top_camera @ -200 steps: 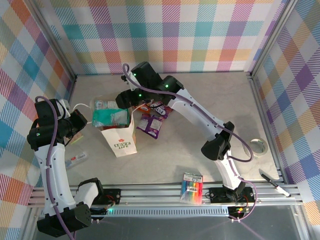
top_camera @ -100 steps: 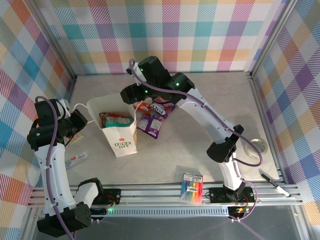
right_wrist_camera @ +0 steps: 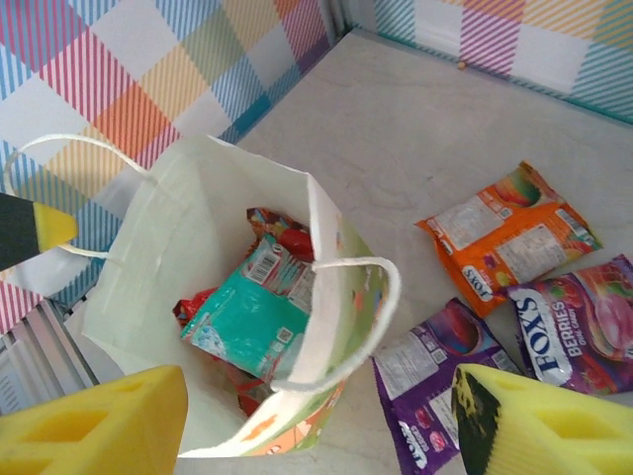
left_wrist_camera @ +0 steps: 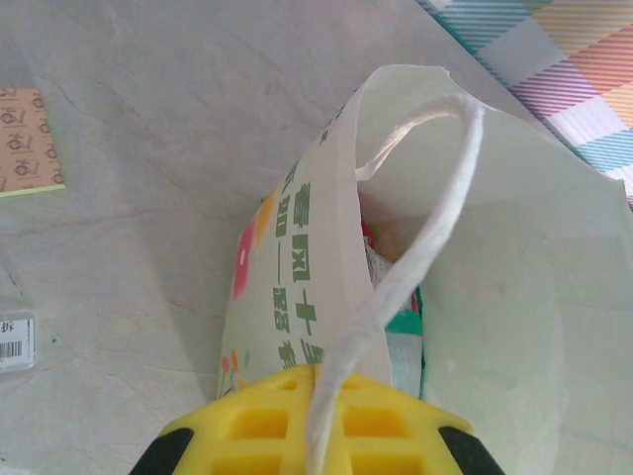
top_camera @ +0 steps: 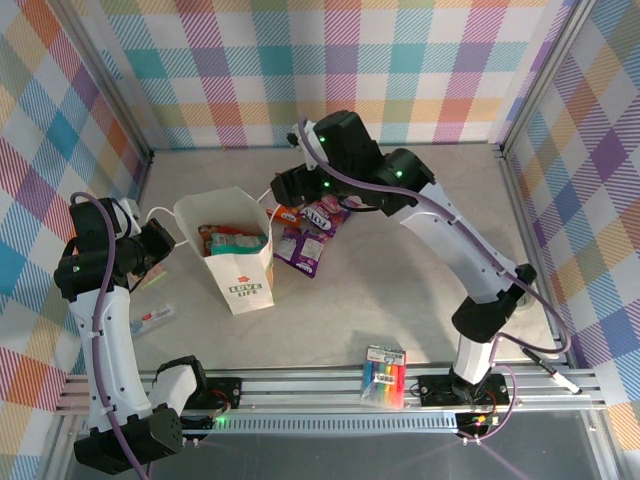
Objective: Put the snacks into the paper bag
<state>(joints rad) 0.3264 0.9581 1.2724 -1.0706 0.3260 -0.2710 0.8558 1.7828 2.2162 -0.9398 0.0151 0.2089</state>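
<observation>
White paper carrier bag (top_camera: 240,285), twisted handle (left_wrist_camera: 438,228) pinched by closed left gripper (left_wrist_camera: 316,396). Open, empty right gripper (right_wrist_camera: 316,416) near bag. Inside: teal foil packet (right_wrist_camera: 242,322), red foil packet (right_wrist_camera: 282,233); beside bag: orange foil packet (right_wrist_camera: 509,233), pink-purple foil packet (right_wrist_camera: 584,317), purple foil packet (right_wrist_camera: 425,366).

The paper bag (right_wrist_camera: 148,228) stands open, teal packet (right_wrist_camera: 247,327) and red packet (right_wrist_camera: 282,236) inside; orange packet (right_wrist_camera: 509,237), pink-purple packet (right_wrist_camera: 584,322), purple packet (right_wrist_camera: 435,381) lie beside.

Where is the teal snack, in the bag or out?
In: the teal snack lies inside the paper bag, atop a red packet.
</observation>
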